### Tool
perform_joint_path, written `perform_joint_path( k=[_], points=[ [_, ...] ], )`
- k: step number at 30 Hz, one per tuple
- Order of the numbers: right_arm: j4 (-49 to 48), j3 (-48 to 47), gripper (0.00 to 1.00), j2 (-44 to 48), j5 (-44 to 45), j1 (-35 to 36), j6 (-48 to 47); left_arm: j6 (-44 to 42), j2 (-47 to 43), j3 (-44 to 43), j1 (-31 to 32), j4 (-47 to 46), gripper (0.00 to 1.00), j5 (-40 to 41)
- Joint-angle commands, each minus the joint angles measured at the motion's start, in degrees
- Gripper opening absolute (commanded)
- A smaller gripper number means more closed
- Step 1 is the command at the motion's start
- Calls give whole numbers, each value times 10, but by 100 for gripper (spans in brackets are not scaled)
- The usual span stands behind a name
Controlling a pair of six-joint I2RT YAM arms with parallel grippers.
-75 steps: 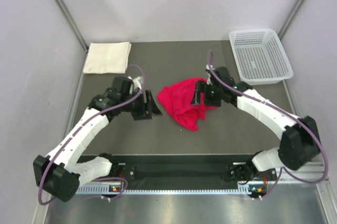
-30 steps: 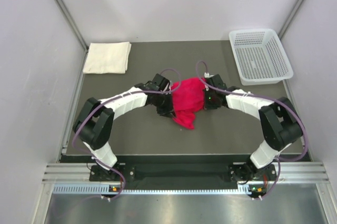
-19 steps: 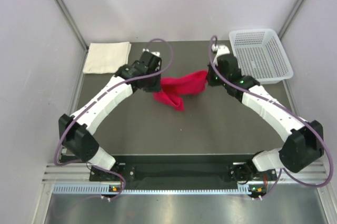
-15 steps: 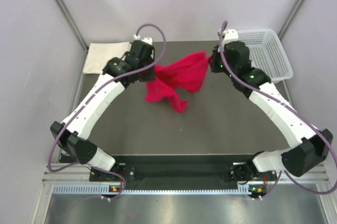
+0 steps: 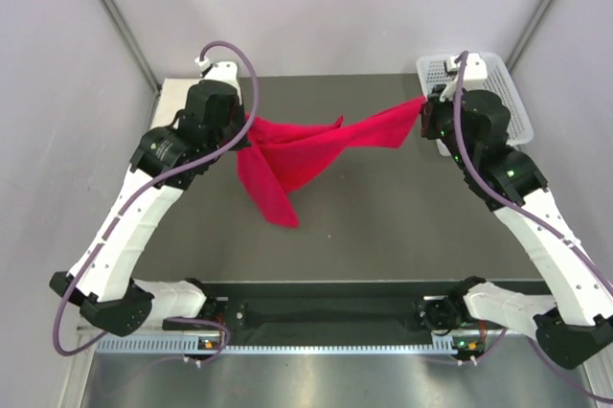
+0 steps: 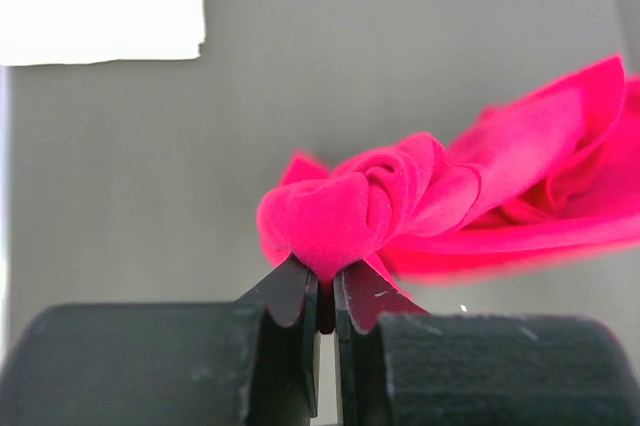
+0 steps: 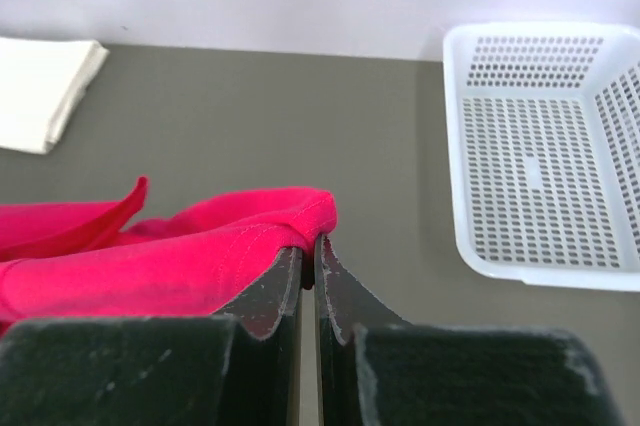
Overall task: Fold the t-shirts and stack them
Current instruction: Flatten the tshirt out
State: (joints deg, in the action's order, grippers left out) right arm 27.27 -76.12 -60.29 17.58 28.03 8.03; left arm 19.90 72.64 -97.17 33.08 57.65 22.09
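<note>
Overhead: red shirt (image 5: 297, 154) stretched left to right over the surface (image 5: 402, 226). The wrist views also show left fingers (image 6: 288, 294) and right fingers (image 7: 268, 294) clamped on it.

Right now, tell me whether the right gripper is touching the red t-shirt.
Touching. The right wrist view shows the right gripper shut on the red t-shirt, with a hemmed edge of the cloth pinched between its jaws.

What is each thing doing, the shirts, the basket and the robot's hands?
red t-shirt: unfolded, stretched in the air between both grippers, one part hanging.
cream t-shirt: folded, lying flat at the far left corner.
basket: upright, empty where visible.
left gripper: shut on red t-shirt.
right gripper: shut on red t-shirt.
</note>
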Motion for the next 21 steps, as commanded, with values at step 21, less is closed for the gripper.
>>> perform_joint_path(
  k=[21],
  points=[
    [73,314,0,145,-114,-40,206,107,-115,237,-7,-80,43,-178]
  ],
)
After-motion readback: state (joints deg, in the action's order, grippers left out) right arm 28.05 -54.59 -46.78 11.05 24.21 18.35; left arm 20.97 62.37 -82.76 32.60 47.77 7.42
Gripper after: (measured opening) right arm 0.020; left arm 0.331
